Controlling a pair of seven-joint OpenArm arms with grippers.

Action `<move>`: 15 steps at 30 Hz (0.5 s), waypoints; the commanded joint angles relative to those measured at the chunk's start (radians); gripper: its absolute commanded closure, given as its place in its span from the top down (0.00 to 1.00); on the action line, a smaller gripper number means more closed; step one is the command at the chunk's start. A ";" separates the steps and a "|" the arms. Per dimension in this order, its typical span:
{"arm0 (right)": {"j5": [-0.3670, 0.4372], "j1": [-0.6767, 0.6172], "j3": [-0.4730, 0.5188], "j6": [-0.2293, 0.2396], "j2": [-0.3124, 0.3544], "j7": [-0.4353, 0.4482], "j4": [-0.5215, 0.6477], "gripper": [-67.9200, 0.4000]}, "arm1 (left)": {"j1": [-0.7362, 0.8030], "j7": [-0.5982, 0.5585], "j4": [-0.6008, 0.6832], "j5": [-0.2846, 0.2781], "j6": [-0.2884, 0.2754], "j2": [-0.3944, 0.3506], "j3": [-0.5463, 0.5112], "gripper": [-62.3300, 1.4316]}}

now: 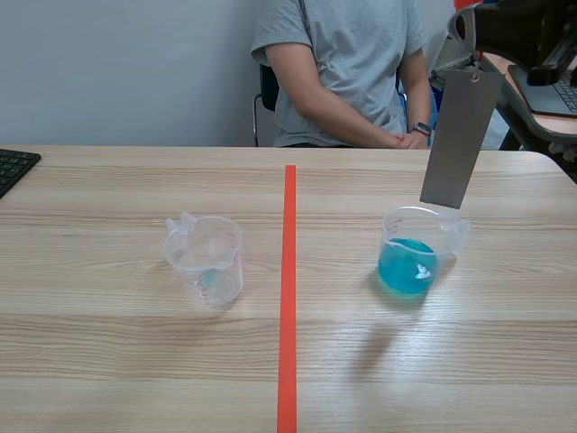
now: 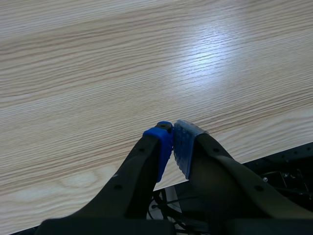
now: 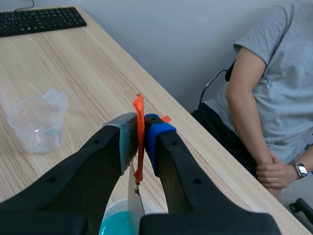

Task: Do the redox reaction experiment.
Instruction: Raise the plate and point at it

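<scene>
**A:** What is the right gripper [image 3: 140, 132] doing?

**B:** It is clamping down on an orange tape tab [image 3: 139, 110], with the tab pinched between the two pads. A grey metal sheet [image 1: 460, 135] is dangling from that tab, straight below the fingers and slightly tilted.

**A:** And where is the sheet hanging relative to the beakers?

**B:** It is hanging over the beaker of blue liquid [image 1: 416, 253], on the right of the orange-red tape line [image 1: 288, 298]. In the scene view its lower edge is sitting about level with the far side of the rim, above the liquid. In the right wrist view the sheet is pointing down at the blue surface directly under the gripper.

**A:** And the other beaker?

**B:** The clear plastic beaker [image 1: 206, 257] is standing left of the line, well apart, showing only a faint bluish trace at its bottom.

**A:** The left gripper [image 2: 172, 142]?

**B:** Its pads are pressing together on nothing, hovering over the bare wooden table [image 2: 98, 73] by its edge.

**A:** Anyone else around?

**B:** A person [image 1: 343, 63] is sitting across the table with hands together, and a keyboard [image 1: 13, 167] is lying at the far left.
</scene>
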 commanded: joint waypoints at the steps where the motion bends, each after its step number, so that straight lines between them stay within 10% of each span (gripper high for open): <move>1: 0.025 0.023 0.016 0.006 0.017 -0.001 0.018 0.03 | -0.006 -0.014 0.010 -0.003 -0.003 -0.003 -0.002 0.10; 15: 0.066 0.023 0.028 0.006 0.017 -0.034 0.037 0.03 | -0.006 -0.014 0.010 -0.003 -0.006 -0.003 0.000 0.10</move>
